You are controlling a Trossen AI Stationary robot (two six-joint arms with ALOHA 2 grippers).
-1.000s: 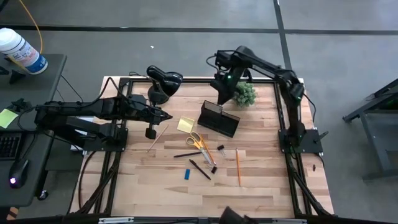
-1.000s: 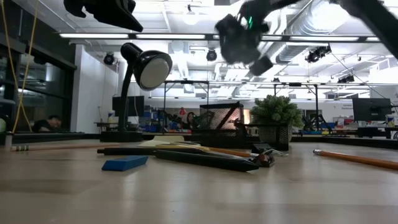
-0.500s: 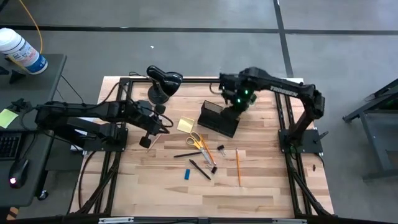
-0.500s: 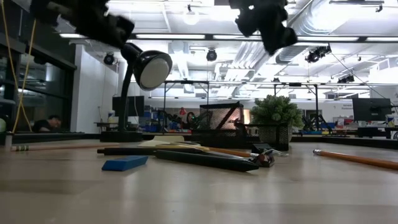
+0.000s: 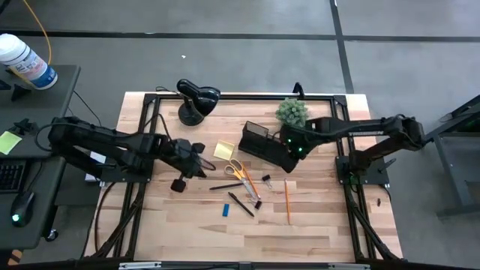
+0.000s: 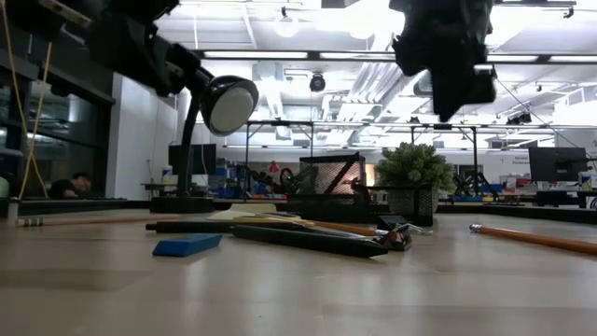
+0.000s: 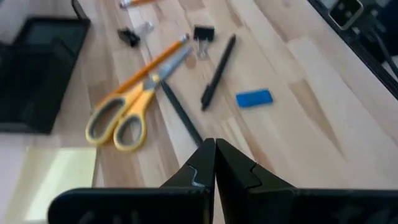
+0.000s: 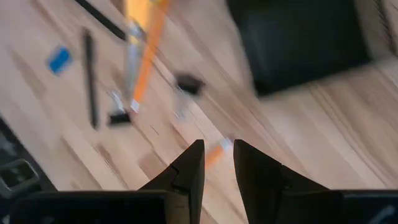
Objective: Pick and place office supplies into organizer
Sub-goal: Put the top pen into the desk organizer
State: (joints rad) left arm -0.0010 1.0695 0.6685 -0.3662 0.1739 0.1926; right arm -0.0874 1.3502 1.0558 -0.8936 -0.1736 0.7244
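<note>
Over worktop middle, right gripper (image 8: 214, 163) hung slightly open, empty, beside organizer (image 5: 264, 143). Left gripper (image 7: 213, 163) closed, empty, near sticky pad (image 5: 223, 150). Scissors (image 5: 238, 170), pens, pencil lay loose mid-worktop. Approach step; next likely descent onto one item.

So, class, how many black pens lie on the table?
2: one pen by the scissors, another pen beside the blue block. Others may be hidden.
</note>
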